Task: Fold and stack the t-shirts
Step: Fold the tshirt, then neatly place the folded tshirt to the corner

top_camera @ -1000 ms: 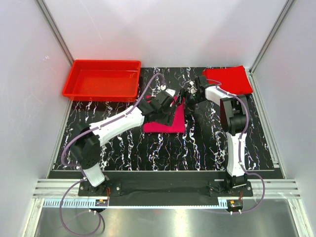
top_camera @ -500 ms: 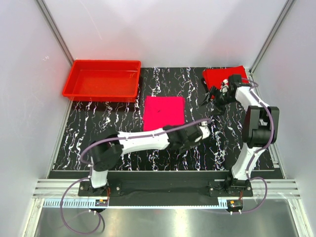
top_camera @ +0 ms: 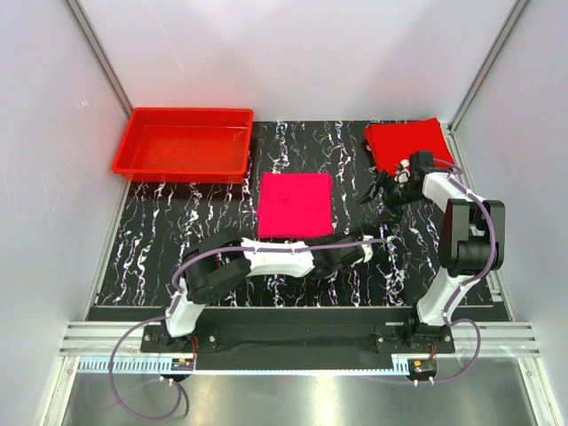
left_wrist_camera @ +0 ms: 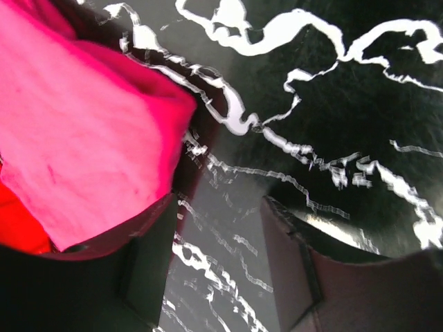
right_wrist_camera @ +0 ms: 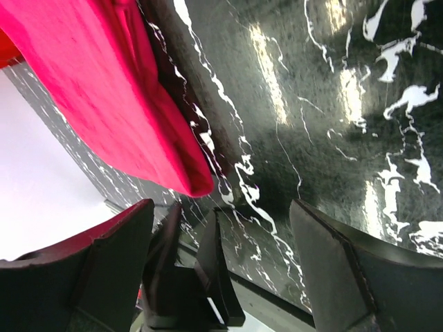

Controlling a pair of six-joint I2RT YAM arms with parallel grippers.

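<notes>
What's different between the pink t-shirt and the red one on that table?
The pink t-shirt is magenta; the red t-shirt is pure red. The pink one lies centrally, the red one in the far right corner. The pink one sits square, the red one slightly turned. Both are folded flat, not stacked.

The magenta-pink t-shirt (top_camera: 295,205) and the red t-shirt (top_camera: 408,142) are both soft, matt cloth with a faintly fuzzy nap, while the tray (top_camera: 184,165) is smooth, glossy red plastic. The counter (top_camera: 160,222) has a polished black finish veined with white like marble, throwing back glare. The right end effector (right_wrist_camera: 221,207) has 2 fingers (right_wrist_camera: 346,270) of dull dark plastic with rough-looking edges.
</notes>
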